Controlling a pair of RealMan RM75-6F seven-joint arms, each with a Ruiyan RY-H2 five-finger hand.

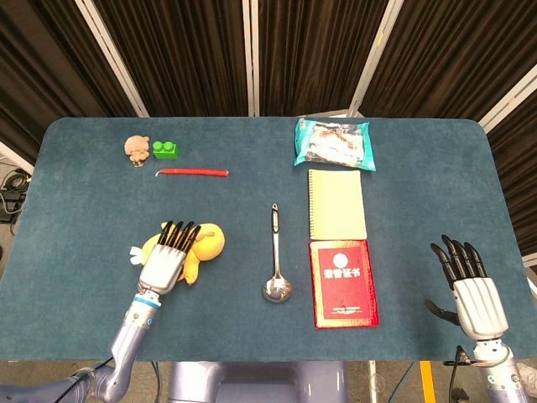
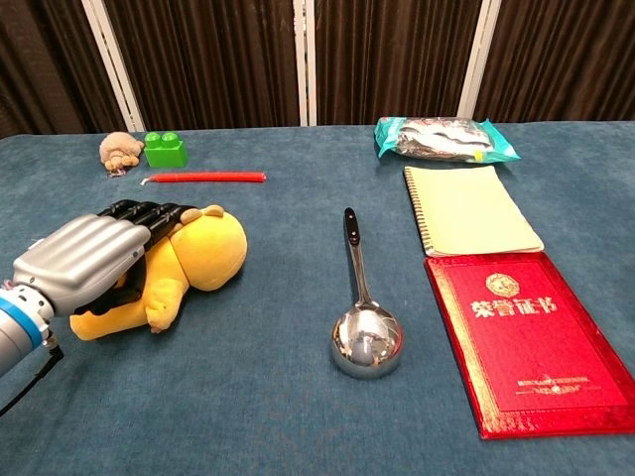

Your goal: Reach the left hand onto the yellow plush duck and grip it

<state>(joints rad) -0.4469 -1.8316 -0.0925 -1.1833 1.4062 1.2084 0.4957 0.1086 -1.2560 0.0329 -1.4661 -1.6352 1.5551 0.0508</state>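
The yellow plush duck (image 1: 206,242) (image 2: 213,248) lies on its side on the blue table, left of centre. My left hand (image 1: 165,264) (image 2: 84,258) lies over its body, black fingers curled over the top and holding it. The duck's head pokes out beyond the fingers, and in the chest view a leg shows below the palm. At the table's near right corner my right hand (image 1: 470,290) hangs open in the air, fingers spread and holding nothing; it does not show in the chest view.
A metal spoon (image 1: 275,260) (image 2: 362,307) lies right of the duck. Further right are a red booklet (image 1: 344,281), a yellow notebook (image 1: 336,204) and a snack bag (image 1: 333,143). A red stick (image 1: 195,172), green brick (image 1: 165,150) and small tan toy (image 1: 136,148) sit behind.
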